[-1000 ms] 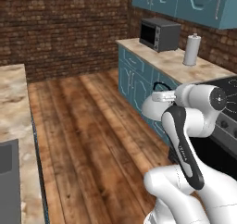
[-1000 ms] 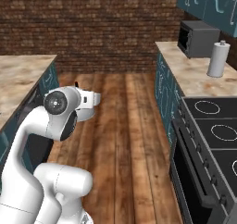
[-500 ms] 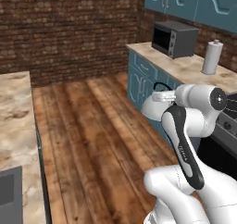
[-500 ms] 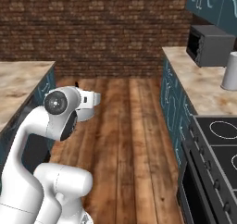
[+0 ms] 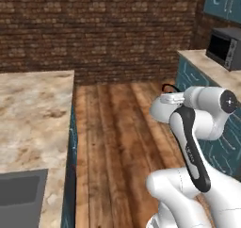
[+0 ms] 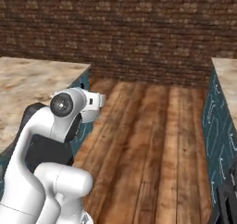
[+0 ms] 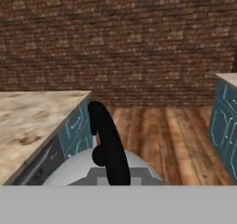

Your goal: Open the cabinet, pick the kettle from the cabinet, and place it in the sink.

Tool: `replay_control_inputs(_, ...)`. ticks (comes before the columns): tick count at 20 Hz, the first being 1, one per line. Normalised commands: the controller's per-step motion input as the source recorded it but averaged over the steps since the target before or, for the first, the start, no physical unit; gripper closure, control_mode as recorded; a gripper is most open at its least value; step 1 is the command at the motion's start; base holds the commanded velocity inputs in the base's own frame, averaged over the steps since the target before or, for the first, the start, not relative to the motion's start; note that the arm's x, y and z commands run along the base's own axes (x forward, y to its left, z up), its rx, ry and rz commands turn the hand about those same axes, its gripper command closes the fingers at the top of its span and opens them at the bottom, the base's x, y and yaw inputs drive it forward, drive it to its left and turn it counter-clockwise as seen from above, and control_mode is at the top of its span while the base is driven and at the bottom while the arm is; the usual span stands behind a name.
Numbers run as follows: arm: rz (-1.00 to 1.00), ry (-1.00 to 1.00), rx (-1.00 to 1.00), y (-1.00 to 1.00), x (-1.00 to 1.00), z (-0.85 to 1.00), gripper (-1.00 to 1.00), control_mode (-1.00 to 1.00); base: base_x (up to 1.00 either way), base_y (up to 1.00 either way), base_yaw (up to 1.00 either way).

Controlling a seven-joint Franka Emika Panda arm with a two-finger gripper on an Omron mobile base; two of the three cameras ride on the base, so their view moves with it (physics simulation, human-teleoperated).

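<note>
**Kettle in grip, carried above the wooden floor between two counters**

I find the jaws closed tight on the black looped handle of the kettle (image 7: 104,170). In the hand view the handle rises as a dark arc just ahead of the camera, with the rounded silvery body beneath it. The gripper (image 5: 165,99) itself is largely hidden by the arm in the base views; in the left base view I see only its pale front and a thin black curve of the handle above it.

The kettle hangs clear of any surface, over the plank floor (image 5: 117,142), with no counter touching it.

The arm (image 5: 197,128) is folded close to the base, its upper joint level with the gripper. In the right base view the same joint (image 6: 69,109) sits near the corner of the left-hand counter.

To the left stands a beige marbled counter (image 5: 33,114) on teal base cabinets. The dark grey sink (image 5: 19,199) is set into it, at the lower left corner of the left base view, well apart from the kettle.

To the right I note a second marbled counter (image 5: 212,69) bearing a dark microwave (image 5: 223,45), with part of the teal wall cabinet (image 5: 226,1) above it. Its visible doors are shut.

A brick wall (image 6: 120,28) closes the far end of the room.
</note>
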Motion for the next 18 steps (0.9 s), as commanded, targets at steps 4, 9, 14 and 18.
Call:
replay_control_inputs(4,0.0,0.0,0.0,0.0,0.0,0.0,1.0,1.0,0.26,-0.04,0.85)
replay_control_inputs(9,0.0,0.0,0.0,0.0,0.0,0.0,1.0,1.0,0.15,-0.04,0.95)
replay_control_inputs(14,0.0,0.0,0.0,0.0,0.0,0.0,1.0,1.0,0.07,-0.05,0.98)
replay_control_inputs(18,0.0,0.0,0.0,0.0,0.0,0.0,1.0,1.0,0.07,-0.06,0.96)
